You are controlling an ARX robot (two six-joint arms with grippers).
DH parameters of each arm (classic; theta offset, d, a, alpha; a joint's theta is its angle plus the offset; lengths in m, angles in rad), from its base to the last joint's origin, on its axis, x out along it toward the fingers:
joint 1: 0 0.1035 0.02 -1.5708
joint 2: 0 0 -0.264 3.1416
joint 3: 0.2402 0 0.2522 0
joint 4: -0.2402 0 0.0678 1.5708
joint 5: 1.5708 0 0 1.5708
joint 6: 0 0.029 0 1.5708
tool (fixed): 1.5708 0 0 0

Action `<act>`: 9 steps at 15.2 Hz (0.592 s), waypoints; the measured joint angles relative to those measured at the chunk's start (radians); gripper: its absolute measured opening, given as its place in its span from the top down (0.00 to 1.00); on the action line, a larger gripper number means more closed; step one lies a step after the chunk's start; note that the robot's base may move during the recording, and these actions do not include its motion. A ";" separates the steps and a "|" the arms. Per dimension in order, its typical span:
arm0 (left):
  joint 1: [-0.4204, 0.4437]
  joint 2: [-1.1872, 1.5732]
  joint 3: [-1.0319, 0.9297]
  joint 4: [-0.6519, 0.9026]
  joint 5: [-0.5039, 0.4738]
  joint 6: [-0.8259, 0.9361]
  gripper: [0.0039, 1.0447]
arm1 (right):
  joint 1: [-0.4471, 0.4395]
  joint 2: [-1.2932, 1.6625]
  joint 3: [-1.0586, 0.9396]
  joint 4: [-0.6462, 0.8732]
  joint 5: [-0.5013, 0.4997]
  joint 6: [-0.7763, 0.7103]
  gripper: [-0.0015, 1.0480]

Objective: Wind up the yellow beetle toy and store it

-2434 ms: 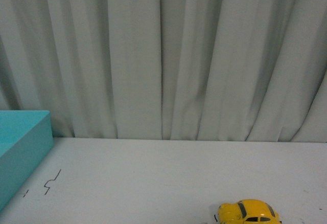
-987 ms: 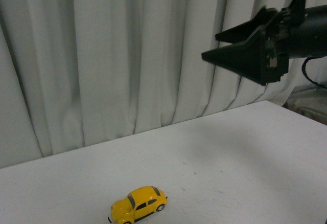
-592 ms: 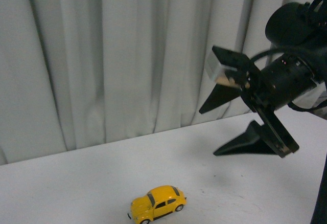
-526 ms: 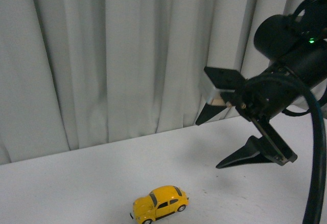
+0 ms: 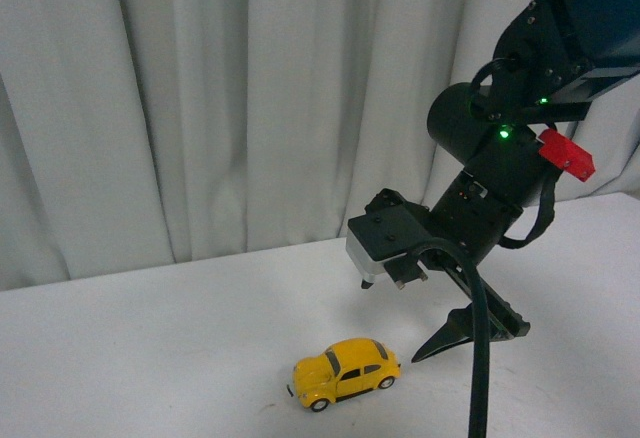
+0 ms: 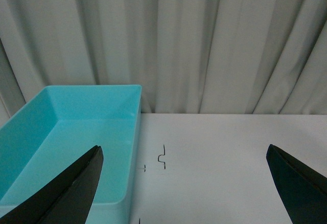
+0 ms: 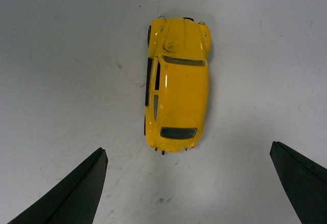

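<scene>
A pale curtain (image 5: pixel 200 108) fills the upper frame behind the white table (image 5: pixel 150 358). In the left wrist view a teal bin (image 6: pixel 76 132) lies ahead of the left gripper (image 6: pixel 184 148), whose fingers are spread wide. At centre right, the right gripper (image 7: pixel 187 150) hangs with fingers apart over the yellow beetle toy (image 5: pixel 347 371), which stands untouched on the table at lower centre.

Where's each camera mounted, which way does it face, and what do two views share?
Front view: on the robot's body, facing the curtain; shows the right arm with right gripper open over the yellow beetle toy.
Left wrist view: left wrist, looking past the open left gripper toward a turquoise bin.
Right wrist view: right wrist, looking straight down past the gripper's fingertips.
Shared: front and right wrist views both show the toy.
</scene>
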 joint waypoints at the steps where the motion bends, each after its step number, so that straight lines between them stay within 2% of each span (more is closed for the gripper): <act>1: 0.000 0.000 0.000 0.000 0.000 0.000 0.06 | 0.020 0.027 0.018 -0.015 0.008 0.000 0.06; 3: 0.000 0.000 0.000 0.000 0.000 0.000 0.06 | 0.063 0.076 0.038 -0.021 0.046 0.000 0.06; 9: 0.000 0.000 0.000 0.000 0.000 0.000 0.06 | 0.117 0.171 0.095 0.013 0.093 0.000 0.08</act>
